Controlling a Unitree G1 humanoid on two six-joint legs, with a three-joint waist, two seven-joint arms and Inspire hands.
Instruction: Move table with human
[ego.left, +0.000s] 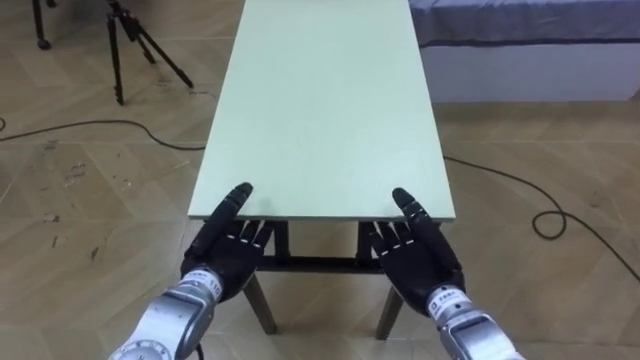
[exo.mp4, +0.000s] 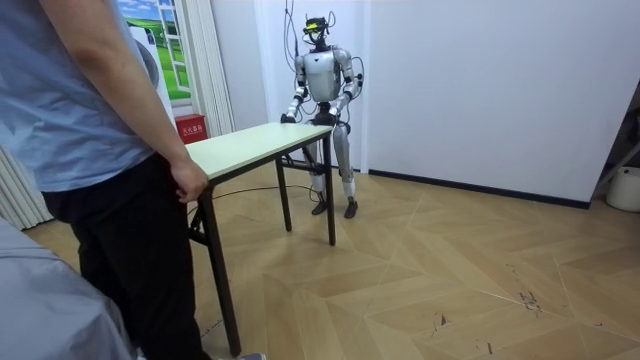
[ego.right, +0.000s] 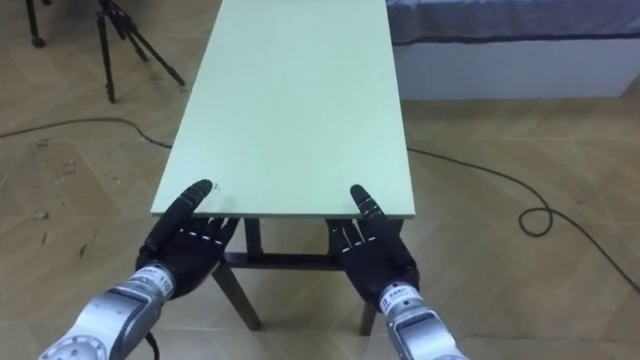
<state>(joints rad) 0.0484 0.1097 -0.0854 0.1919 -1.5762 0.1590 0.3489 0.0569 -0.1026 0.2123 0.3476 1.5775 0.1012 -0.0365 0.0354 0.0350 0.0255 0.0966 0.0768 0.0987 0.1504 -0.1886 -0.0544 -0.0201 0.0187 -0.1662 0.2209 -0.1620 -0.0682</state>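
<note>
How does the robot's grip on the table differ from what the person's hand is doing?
Left robot hand and right robot hand face upward, thumbs atop the pale green rectangular table; the person's hand hangs beside its edge. Robot hands sit inward of corners; the person's is near a corner. Only the robot holds a short end.

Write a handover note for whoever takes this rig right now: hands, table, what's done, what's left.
Left hand: thumb over the near edge of the table, fingers under it, gripping.
Right hand: same grip.
A person stands at the other end, the person's hand at that edge.
Done: both in place at their ends.
Left: lift and carry; the table legs look to be on the floor.
</note>
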